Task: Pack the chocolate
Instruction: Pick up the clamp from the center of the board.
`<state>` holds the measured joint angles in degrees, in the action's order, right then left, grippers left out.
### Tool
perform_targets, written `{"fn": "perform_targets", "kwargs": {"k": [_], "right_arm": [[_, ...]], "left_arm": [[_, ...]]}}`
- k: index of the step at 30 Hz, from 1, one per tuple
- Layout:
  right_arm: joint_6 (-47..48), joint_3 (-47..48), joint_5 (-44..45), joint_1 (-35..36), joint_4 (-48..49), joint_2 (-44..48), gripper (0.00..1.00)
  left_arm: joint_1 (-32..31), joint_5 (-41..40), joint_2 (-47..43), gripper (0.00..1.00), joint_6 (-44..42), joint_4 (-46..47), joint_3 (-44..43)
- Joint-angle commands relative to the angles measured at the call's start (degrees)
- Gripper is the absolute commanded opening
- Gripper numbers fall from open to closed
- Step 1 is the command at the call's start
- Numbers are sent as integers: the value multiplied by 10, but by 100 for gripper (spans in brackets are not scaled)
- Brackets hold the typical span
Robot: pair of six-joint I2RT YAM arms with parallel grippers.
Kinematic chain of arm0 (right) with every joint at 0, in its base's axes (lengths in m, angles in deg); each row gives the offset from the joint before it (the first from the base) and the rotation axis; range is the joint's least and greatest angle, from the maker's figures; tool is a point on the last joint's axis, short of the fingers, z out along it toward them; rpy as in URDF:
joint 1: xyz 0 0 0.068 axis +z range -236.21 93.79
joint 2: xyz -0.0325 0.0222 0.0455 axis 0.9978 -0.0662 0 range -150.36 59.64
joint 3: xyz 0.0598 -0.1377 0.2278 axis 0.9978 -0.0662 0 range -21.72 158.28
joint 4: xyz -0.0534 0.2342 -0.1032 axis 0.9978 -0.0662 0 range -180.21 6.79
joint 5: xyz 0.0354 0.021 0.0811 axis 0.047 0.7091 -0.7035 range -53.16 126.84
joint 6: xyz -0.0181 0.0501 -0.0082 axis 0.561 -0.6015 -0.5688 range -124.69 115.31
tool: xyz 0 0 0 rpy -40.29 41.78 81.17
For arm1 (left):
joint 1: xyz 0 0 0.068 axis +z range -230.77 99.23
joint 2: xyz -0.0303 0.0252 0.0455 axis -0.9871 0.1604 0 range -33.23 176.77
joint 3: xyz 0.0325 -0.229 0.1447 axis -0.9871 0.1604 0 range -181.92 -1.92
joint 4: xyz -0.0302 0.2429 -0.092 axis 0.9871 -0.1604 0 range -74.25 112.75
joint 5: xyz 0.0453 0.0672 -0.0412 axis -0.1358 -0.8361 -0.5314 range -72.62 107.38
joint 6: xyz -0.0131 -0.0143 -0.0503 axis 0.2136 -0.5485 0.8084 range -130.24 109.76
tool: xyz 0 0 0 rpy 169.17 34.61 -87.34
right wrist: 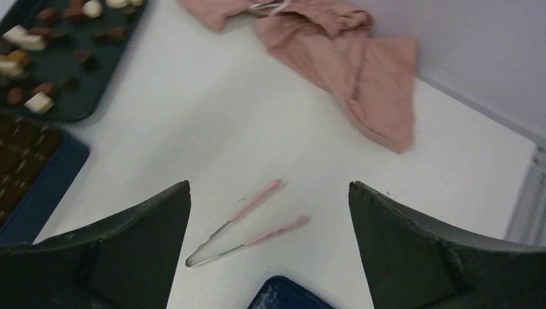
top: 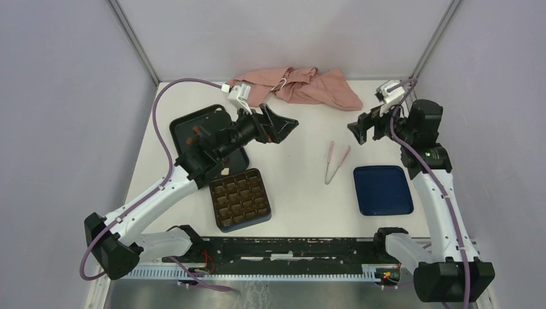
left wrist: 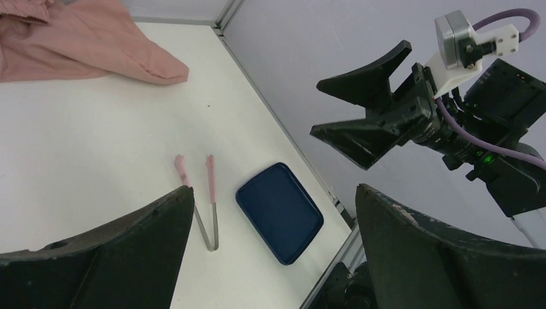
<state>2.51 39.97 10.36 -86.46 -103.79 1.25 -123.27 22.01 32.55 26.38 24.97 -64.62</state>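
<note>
Behind the left gripper (top: 282,129), under its own arm, the chocolate (right wrist: 40,102) lies loose on the black tray (top: 179,129). Both that gripper and the right gripper (top: 356,133) facing it hang spread and empty above the tongs (top: 335,162), so packing looks barely begun, if at all. The arm hides most of the tray from above, and whether any brown cell of the box (top: 239,199) is filled I cannot tell.
</note>
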Motion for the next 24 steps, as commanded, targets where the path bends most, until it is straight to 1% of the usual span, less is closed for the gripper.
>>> {"fn": "perform_targets", "kwargs": {"k": [1,2,3,4,5,6,9,12,14,16,19,21,22,24], "right_arm": [[100,-52,-235,5,40,30,98],[77,-71,-238,5,61,33,98],[82,-83,-236,6,57,29,98],[107,-83,-241,6,36,17,98],[128,-77,-222,14,9,4,98],[143,-70,-171,27,-13,-11,98],[165,-78,-40,45,-15,-26,98],[149,-81,86,68,-17,-64,98],[96,-72,146,78,-23,-114,98],[34,-49,174,85,-45,-156,98],[-67,-72,217,85,-20,-166,98],[-134,-109,216,85,21,-157,98],[-155,-127,208,85,39,-156,94],[-201,-149,196,85,73,-167,84]], "left_arm": [[-3,4,-22,100,4,33,28],[-3,3,-25,100,1,34,35],[-3,2,-27,100,-2,37,43],[-4,-1,-29,100,-5,41,53],[-3,-8,-31,100,-5,43,63],[-2,-20,-34,100,-5,43,73],[3,-62,-37,100,5,34,99],[10,-77,-31,100,22,32,121],[11,-83,-23,100,37,50,143],[12,-87,-13,100,52,59,144],[12,-93,10,100,58,61,124],[12,-99,25,100,57,60,109],[12,-101,32,100,55,60,103],[12,-102,48,100,55,62,92]]}}
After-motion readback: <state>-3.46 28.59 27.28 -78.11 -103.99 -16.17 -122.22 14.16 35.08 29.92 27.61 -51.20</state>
